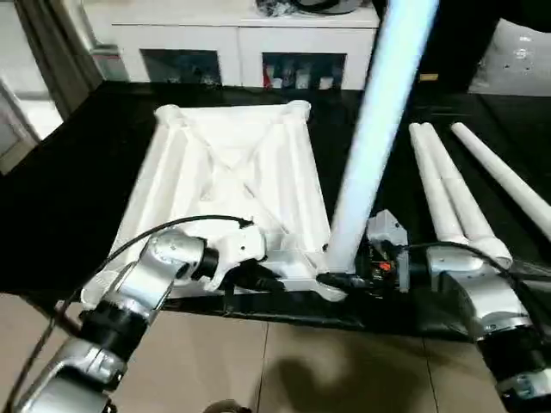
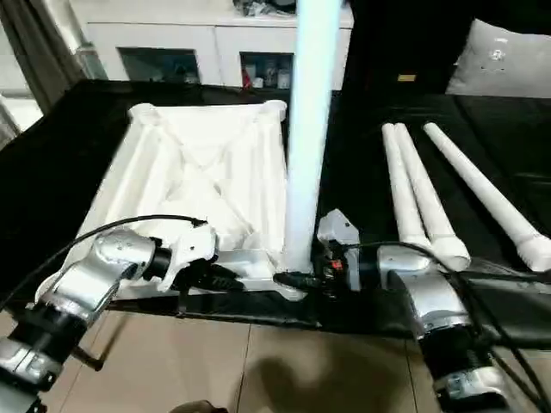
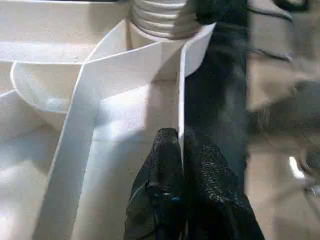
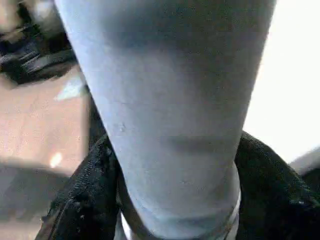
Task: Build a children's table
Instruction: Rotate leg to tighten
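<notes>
The white table top [image 1: 232, 185] lies upside down on a black mat [image 1: 69, 198], ribs facing up. One white leg [image 1: 379, 129] stands up tall in the near right corner socket [image 1: 331, 280]. The right gripper [image 1: 340, 280] has its two black fingers closed around the bottom of this leg. The left gripper [image 3: 181, 150] pinches a thin rib of the top, right by that same corner. Three more legs [image 1: 456, 194] lie side by side on the mat to the right. A white cabinet [image 1: 232, 43] stands far behind.
</notes>
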Available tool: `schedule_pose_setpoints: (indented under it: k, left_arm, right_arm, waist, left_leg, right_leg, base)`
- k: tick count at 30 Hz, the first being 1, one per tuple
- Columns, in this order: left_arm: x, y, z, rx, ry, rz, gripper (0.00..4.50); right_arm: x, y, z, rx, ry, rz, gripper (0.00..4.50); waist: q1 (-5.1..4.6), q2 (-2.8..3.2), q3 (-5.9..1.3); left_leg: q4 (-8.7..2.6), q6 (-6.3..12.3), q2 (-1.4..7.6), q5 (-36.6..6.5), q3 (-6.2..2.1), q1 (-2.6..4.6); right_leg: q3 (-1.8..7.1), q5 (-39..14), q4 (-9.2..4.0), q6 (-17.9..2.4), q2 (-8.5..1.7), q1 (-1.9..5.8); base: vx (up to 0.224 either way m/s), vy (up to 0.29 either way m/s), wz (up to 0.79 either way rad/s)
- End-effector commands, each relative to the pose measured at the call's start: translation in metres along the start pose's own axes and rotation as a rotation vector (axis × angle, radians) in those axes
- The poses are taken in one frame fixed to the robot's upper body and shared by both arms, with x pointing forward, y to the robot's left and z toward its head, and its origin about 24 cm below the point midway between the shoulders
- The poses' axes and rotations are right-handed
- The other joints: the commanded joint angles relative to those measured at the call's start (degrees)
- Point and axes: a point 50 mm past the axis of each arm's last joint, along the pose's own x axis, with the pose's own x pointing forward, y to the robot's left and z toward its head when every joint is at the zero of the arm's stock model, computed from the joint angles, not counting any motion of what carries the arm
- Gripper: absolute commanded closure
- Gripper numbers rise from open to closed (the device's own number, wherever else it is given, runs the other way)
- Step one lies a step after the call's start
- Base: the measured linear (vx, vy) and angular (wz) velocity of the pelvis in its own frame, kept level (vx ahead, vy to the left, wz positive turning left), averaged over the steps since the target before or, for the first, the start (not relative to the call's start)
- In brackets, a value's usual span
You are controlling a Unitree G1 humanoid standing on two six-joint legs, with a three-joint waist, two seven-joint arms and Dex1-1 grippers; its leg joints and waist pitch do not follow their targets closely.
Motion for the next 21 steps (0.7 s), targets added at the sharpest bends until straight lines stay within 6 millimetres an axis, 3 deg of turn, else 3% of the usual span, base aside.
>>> schedule_pose_setpoints:
  k: [1, 3, 4, 6, 8, 10, 11, 12, 14, 16, 17, 18, 19, 20, 21]
  left_arm:
    - [0.022, -0.014, 0.009, -0.034, -0.045, -0.053, 4.5]
    - [0.03, -0.015, 0.014, -0.092, -0.061, 0.01, 4.5]
    - [0.034, -0.014, 0.017, -0.113, -0.071, 0.048, 4.5]
    - [0.045, -0.01, 0.026, -0.172, -0.099, 0.153, 4.5]
    - [0.053, -0.007, 0.033, -0.196, -0.114, 0.228, 4.5]
    - [0.06, -0.004, 0.04, -0.214, -0.124, 0.299, 4.5]
    - [0.06, -0.004, 0.04, -0.214, -0.124, 0.299, 4.5]
    - [0.065, 0.001, 0.046, -0.228, -0.137, 0.367, 4.5]
    - [0.068, 0.004, 0.053, -0.23, -0.155, 0.403, 4.5]
    - [0.068, 0.005, 0.055, -0.223, -0.151, 0.409, 4.5]
    - [0.068, 0.004, 0.055, -0.205, -0.139, 0.411, 4.5]
    - [0.066, 0.004, 0.051, -0.187, -0.112, 0.414, 4.5]
    - [0.066, 0.004, 0.05, -0.185, -0.109, 0.414, 4.5]
    - [0.065, 0.004, 0.048, -0.182, -0.099, 0.414, 4.5]
    - [0.062, 0.005, 0.043, -0.17, -0.079, 0.416, 4.5]
  right_arm:
    - [0.019, -0.004, -0.006, 0.078, 0.016, -0.121, 1.78]
    - [0.034, -0.01, -0.003, 0.12, -0.02, -0.24, 1.78]
    - [0.041, -0.012, -0.001, 0.149, -0.038, -0.293, 1.78]
    - [0.056, -0.016, 0.002, 0.197, -0.062, -0.398, 1.78]
    - [0.066, -0.018, 0.003, 0.243, -0.071, -0.479, 1.78]
    - [0.073, -0.021, 0.003, 0.251, -0.066, -0.59, 1.78]
    - [0.073, -0.021, 0.003, 0.251, -0.066, -0.59, 1.78]
    - [0.077, -0.023, 0.002, 0.276, -0.076, -0.65, 1.78]
    - [0.076, -0.023, 0.001, 0.316, -0.107, -0.655, 1.22]
    - [0.075, -0.023, 0.001, 0.323, -0.119, -0.656, 1.02]
    - [0.073, -0.024, 0.001, 0.314, -0.13, -0.657, 1.02]
    - [0.069, -0.025, 0.003, 0.291, -0.148, -0.648, 1.02]
    - [0.068, -0.026, 0.003, 0.289, -0.15, -0.647, 0.74]
    - [0.066, -0.026, 0.003, 0.279, -0.159, -0.643, 0.66]
    - [0.06, -0.027, 0.004, 0.248, -0.175, -0.619, 0.62]
  waist:
    - [0.18, -0.59, -2.79]
    - [-1.25, -0.73, -2.27]
    - [-1.88, -0.7, -2.25]
    - [-2.88, -0.65, -2.01]
    - [-3.12, -0.67, -2.04]
    - [-3.42, -1.18, -2.03]
    - [-3.3, -1.04, -2.12]
    - [-3.05, -0.97, -2.26]
    - [-2.8, -1.13, -2.5]
    - [-2.4, -1.02, -2.86]
    - [-2.34, -1.05, -2.93]
    - [-2.07, -0.42, -3.15]
    - [-1.92, -0.71, -3.38]
    - [-1.78, -0.44, -3.5]
    - [-1.62, -0.59, -3.72]
  left_leg:
    - [-4.27, 4.78, 5.09, -10.5, -2.38, 0.88]
    - [-4.81, 2.08, 4.73, -13.9, -2.68, 0.61]
    - [-4.78, 1.1, 4.65, -15.3, -2.73, 0.95]
    - [-4.82, 0.37, 4.59, -16.2, -2.8, 1.07]
    - [-4.76, 0.52, 4.44, -17.1, -2.83, 1.16]
    - [-4.89, 0.49, 4.37, -17.2, -2.8, 1.25]
    - [-4.82, 0.62, 4.41, -16.7, -2.75, 1.32]
    - [-4.75, 1.1, 4.39, -15.6, -2.61, 1.32]
    - [-4.75, 1.85, 4.51, -13.3, -2.5, 1.23]
    - [-4.5, 3.53, 4.59, -10.4, -2.32, 1.03]
    - [-4.47, 4.11, 4.61, -9.3, -2.33, 0.84]
    - [-4.25, 4.95, 4.65, -7.1, -2.34, 0.81]
    - [-4.07, 6.09, 4.66, -5.3, -2.24, 0.7]
    - [-4.0, 6.55, 4.65, -4.4, -2.26, 0.69]
    - [-3.74, 7.66, 4.64, -3.0, -2.27, 0.55]
  right_leg:
    - [3.31, -7.7, -4.76, -13.9, -6.5, 2.22]
    - [3.18, -16.7, -5.5, -12.1, -6.57, 2.44]
    - [3.36, -20.2, -5.89, -11.3, -6.6, 2.15]
    - [3.51, -21.5, -6.18, -11.1, -6.47, 1.94]
    - [3.51, -22.8, -6.51, -10.3, -6.46, 1.98]
    - [3.5, -23.4, -6.64, -9.9, -6.36, 1.82]
    - [3.61, -23.0, -6.66, -9.8, -6.48, 1.78]
    - [3.72, -21.1, -6.68, -9.9, -6.46, 1.8]
    - [3.75, -16.5, -6.21, -10.8, -6.33, 1.87]
    - [3.77, -10.6, -5.68, -11.7, -6.37, 2.24]
    - [3.71, -8.6, -5.48, -12.0, -6.36, 2.38]
    - [3.61, -4.8, -5.03, -12.6, -6.3, 2.4]
    - [3.48, -0.8, -4.68, -13.0, -6.2, 2.57]
    - [3.44, 1.0, -4.42, -13.4, -6.21, 2.62]
    - [3.36, 4.1, -4.12, -13.7, -6.24, 2.66]
  base:
    - [0.0, 0.0, 0.0]
    - [-0.051, -0.002, -0.08]
    - [-0.052, -0.002, -0.09]
    - [0.0, 0.0, 0.0]
    - [0.0, 0.0, 0.0]
    - [0.0, 0.0, 0.0]
    - [0.0, 0.0, 0.0]
    - [0.0, 0.0, 0.0]
    - [0.0, 0.0, 0.0]
    - [0.0, 0.0, 0.0]
    - [0.0, 0.0, 0.0]
    - [0.0, 0.0, 0.0]
    - [0.0, 0.0, 0.0]
    - [0.0, 0.0, 0.0]
    - [0.0, 0.0, 0.0]
